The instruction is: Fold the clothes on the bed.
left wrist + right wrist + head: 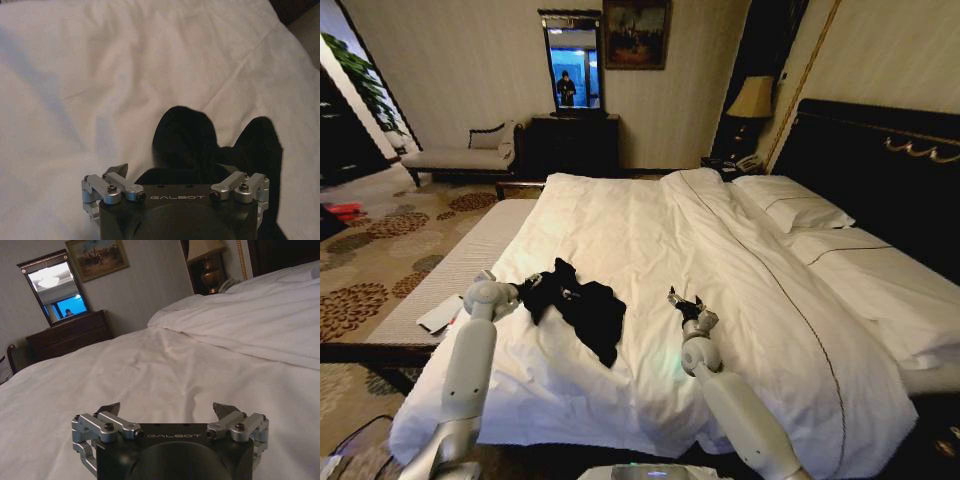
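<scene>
Your left gripper [532,285] sits at the left edge of the black T-shirt [582,306], which lies crumpled on the white duvet [650,240] near the foot of the bed [880,170]. In the left wrist view its fingers [116,172] stand spread, with dark cloth bunched between them; they do not pinch it. Your right gripper [684,303] hovers over bare duvet, well apart from the shirt, its fingers [109,409] wide apart and holding nothing.
</scene>
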You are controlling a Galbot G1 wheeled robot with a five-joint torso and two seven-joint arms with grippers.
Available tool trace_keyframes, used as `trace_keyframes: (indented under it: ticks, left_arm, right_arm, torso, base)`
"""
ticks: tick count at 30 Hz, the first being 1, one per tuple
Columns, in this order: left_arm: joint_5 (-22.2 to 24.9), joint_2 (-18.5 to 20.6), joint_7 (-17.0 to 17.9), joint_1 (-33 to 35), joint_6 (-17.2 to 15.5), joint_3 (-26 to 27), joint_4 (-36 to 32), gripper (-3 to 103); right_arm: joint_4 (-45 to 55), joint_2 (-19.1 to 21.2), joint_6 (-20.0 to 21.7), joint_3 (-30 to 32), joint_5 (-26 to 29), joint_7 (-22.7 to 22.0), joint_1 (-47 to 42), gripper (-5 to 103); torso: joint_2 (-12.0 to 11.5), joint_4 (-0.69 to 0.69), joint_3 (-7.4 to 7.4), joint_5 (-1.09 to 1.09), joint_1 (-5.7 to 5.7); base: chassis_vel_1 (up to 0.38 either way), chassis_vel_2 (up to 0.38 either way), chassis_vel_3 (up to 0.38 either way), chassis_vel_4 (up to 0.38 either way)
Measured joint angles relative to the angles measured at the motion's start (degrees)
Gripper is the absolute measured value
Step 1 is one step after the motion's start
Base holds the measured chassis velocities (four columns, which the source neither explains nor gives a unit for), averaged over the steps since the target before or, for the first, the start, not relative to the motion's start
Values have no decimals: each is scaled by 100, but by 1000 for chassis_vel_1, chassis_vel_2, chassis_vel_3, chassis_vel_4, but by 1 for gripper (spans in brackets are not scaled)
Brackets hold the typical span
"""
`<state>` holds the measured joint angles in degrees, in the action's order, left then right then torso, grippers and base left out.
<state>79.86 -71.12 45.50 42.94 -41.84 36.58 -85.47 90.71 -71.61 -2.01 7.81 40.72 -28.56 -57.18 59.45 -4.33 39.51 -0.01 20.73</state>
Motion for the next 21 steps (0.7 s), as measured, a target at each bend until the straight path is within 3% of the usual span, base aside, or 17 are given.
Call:
trace_keyframes:
  ticks: [6,8,14,21]
  left_arm:
    - [-17,-4,1,110,3,-14,-98,95]
    - [112,70,81,203,-8,43,-292,92]
    - [919,293,356,376,-18,401,-834,100]
    - [1097,237,352,-33,-20,527,-553,100]
  right_arm:
    - [-1,-12,-9,3,-20,0,-21,100]
    - [8,-13,-12,12,-26,0,-33,100]
    - [20,7,-17,37,-36,0,-63,100]
    - [-4,-15,-19,-44,-63,-5,-58,100]
  torso:
    - [0,-1,0,1,0]
    - [0,-1,0,1,0]
    - [0,2,0,1,-1]
    - [0,-2,0,1,-1]
  base:
    - [0,0,0,0]
    - [0,0,0,0]
    - [0,0,0,0]
    - [0,0,0,0]
